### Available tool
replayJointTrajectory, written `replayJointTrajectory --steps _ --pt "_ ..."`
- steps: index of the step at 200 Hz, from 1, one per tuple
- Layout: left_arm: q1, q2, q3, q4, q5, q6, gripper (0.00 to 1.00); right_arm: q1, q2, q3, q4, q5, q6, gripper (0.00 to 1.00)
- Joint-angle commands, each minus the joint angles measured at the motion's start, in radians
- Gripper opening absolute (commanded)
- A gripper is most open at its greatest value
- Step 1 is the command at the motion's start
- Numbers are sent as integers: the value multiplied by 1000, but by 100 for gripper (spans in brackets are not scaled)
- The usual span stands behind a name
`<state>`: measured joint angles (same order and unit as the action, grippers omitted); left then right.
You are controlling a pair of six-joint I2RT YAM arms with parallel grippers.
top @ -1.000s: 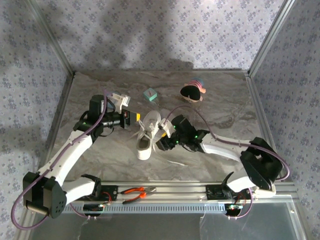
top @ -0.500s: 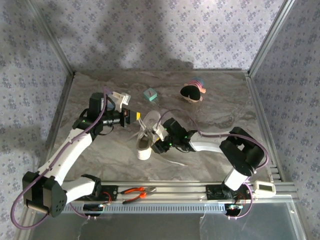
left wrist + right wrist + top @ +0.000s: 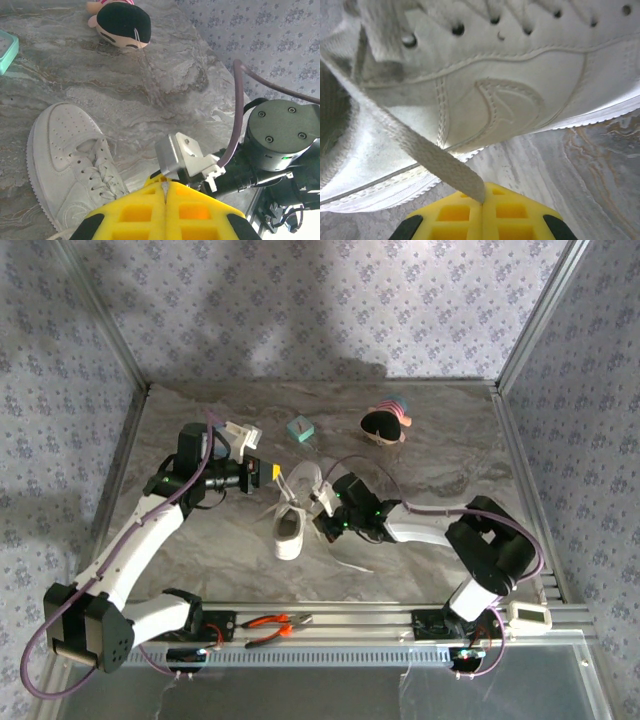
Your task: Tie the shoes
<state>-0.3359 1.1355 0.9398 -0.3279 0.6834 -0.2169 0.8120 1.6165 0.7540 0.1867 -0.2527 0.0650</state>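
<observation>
- The yellow fingers of the right gripper [image 3: 484, 202] are pressed together, pinching a flat white lace [image 3: 420, 150] in their seam.
- The lace runs up and left toward the sneaker's collar.
- The white sneaker [image 3: 520, 95] stands side-on just beyond the fingers, on the grey marbled table [image 3: 600, 170].

The left arm [image 3: 140, 545] and right arm [image 3: 425, 528] are white with black joints. A purple cable [image 3: 238, 100] runs along each. The jaws have yellow pads [image 3: 135, 214] with square holes.
</observation>
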Motion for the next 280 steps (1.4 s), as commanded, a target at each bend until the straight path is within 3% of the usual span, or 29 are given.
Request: replayJointTrajectory --steps 1,54,63,84,99,142,184,234,280 --pt "-1 7 34 -12 10 25 0 -15 -24 -2 -33 26 37 0" --pt "-2 6 24 -19 13 27 0 -22 -28 1 -62 -13 58 3" --pt "-2 5 20 -20 14 28 0 -23 -36 -5 -63 -45 54 10" --pt "-3 5 13 -22 13 27 0 -23 -74 -9 -60 -121 37 36" --pt "-4 3 12 -22 13 29 0 -29 -105 7 -77 -161 26 44" --pt "-8 2 13 -26 16 33 0 -81 -137 90 -118 -226 12 45" --pt "-8 2 14 -33 20 40 0 -142 -38 214 -123 -356 20 45" --pt "-8 4 16 -39 21 44 0 -144 77 337 -201 -474 -16 45" --pt "-8 7 19 -48 19 53 0 -144 130 385 -254 -505 -40 42"
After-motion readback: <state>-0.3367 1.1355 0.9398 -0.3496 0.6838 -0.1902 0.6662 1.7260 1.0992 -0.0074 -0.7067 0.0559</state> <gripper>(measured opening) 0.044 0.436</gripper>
